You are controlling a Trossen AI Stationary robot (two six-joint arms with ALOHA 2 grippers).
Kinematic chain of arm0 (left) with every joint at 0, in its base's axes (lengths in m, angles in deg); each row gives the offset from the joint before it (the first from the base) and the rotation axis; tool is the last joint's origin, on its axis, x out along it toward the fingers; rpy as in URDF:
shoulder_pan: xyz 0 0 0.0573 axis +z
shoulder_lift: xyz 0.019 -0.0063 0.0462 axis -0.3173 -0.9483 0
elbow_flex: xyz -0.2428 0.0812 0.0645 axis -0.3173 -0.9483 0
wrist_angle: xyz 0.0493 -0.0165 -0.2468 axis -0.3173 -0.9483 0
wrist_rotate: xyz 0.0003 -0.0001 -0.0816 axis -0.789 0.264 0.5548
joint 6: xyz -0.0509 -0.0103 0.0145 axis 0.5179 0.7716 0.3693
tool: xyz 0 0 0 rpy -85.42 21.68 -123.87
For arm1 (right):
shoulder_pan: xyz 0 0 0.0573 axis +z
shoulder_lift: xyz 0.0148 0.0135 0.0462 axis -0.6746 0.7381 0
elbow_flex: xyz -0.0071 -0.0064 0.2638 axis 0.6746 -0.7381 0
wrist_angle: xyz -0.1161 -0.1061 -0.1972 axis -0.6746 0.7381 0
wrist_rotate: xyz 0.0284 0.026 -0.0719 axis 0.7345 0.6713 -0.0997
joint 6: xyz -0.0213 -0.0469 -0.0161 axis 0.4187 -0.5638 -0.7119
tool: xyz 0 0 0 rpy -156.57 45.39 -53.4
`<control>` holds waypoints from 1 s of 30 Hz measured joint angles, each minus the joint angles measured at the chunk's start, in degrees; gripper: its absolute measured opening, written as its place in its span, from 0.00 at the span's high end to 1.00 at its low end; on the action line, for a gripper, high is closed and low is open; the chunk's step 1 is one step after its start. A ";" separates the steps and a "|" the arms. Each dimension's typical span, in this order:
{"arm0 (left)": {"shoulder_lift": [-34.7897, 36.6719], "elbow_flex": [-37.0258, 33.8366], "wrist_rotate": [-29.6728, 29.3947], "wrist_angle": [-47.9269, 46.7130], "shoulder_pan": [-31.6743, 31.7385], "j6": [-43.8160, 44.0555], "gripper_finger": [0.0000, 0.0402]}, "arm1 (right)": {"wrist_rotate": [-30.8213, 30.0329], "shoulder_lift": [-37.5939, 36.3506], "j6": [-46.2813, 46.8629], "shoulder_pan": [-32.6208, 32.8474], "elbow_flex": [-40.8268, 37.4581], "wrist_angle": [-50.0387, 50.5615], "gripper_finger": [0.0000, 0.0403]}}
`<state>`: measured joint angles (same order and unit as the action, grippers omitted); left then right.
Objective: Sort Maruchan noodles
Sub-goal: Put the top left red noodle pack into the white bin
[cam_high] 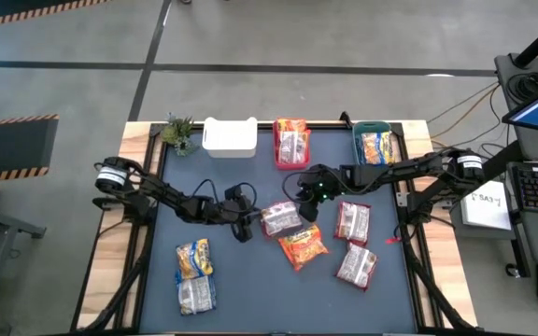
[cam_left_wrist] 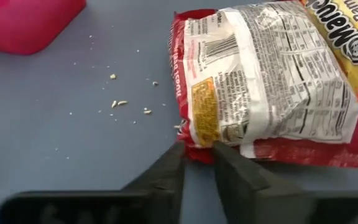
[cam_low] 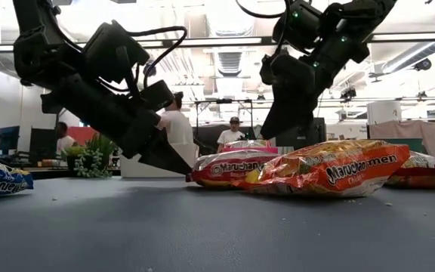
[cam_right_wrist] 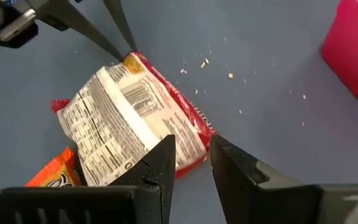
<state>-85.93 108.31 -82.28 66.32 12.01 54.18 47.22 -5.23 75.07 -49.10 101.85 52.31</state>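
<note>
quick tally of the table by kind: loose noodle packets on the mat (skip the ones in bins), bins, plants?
Loose noodle packets: 6
Bins: 3
Plant: 1
Total: 10

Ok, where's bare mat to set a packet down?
Bare mat lies between the blue-yellow packets and the orange packet, and below the white bin. Crowded mid-table, where both claws meet the red-and-silver packet.
</note>
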 joint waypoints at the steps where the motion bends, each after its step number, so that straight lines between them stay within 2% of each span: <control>1: 0.00 0.00 0.00 0.00 -0.05 0.21 0.93 | 0.00 0.00 -0.14 0.02 0.00 -0.49 0.79; 3: 0.00 0.00 0.02 0.00 -0.07 1.12 0.98 | 0.00 -0.04 -0.68 0.04 0.02 -1.36 0.80; 12: 2.08 0.00 -0.94 0.11 -0.18 0.45 1.00 | 0.13 -0.79 -1.24 0.17 2.43 -1.29 0.85; 18: 7.74 0.00 -7.05 0.14 -0.86 -2.98 1.00 | 0.48 -1.74 -2.65 0.67 4.31 0.01 0.85; 23: 13.51 0.15 -9.25 0.37 -0.79 -7.47 1.00 | 0.33 -1.93 -4.13 0.82 7.12 0.14 0.85; 26: 16.52 0.12 -9.33 0.18 -1.37 -10.50 1.00 | -2.98 -2.47 -6.56 0.81 10.24 0.30 0.85; 30: 19.50 0.11 -9.19 -0.10 -2.77 -15.10 1.00 | -14.54 -4.04 -12.80 1.11 15.19 0.45 0.85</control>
<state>-66.44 108.41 -91.47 66.22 9.23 39.08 32.68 -9.27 62.28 -48.00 117.04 52.76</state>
